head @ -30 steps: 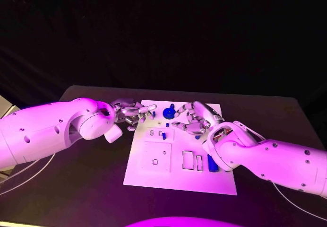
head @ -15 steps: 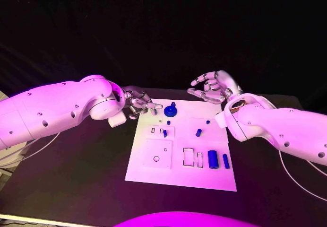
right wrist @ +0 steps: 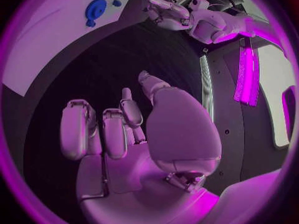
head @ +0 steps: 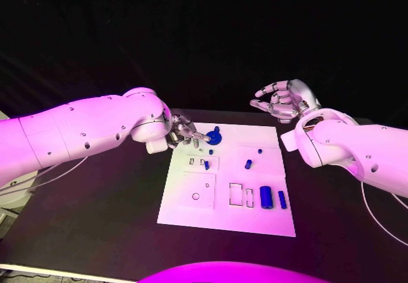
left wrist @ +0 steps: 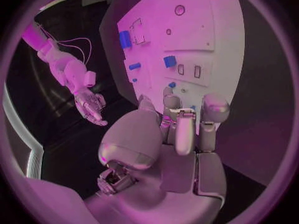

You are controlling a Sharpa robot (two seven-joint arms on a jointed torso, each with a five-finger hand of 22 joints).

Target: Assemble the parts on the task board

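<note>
Since half a second ago the right hand (head: pixel 288 101) has risen further and swung away from the board, now raised beyond the far right corner of the white task board (head: pixel 228 218), and the left hand (head: pixel 186 133) has pushed in from the board's left edge toward the round blue part (head: pixel 213 138). A second ago both hands were low over the far end of the board. Board lies flat in the middle of the black surface (head: pixel 102 218), long side running away from the robot. Round blue part sits at the far end, near the middle of that edge. A small blue peg (head: pixel 207 165) stands left of centre, another small blue piece (head: pixel 248 164) right of centre, a tiny one (head: pixel 259 150) just beyond it. Near the right edge, a thick blue cylinder (head: pixel 266 197) lies beside a thinner blue bar (head: pixel 281 200), close together; touching or not, cannot tell. Left hand: fingers (head: pixel 197 135) curled in, tips reaching to the round part's left side; contact cannot be told, nothing seen held. In the left wrist view the fingers (left wrist: pixel 181 129) lie bent together over the board's far end. Right hand: fingers (head: pixel 270 107) loosely curved and apart, palm empty, in the air well clear of the board.
</note>
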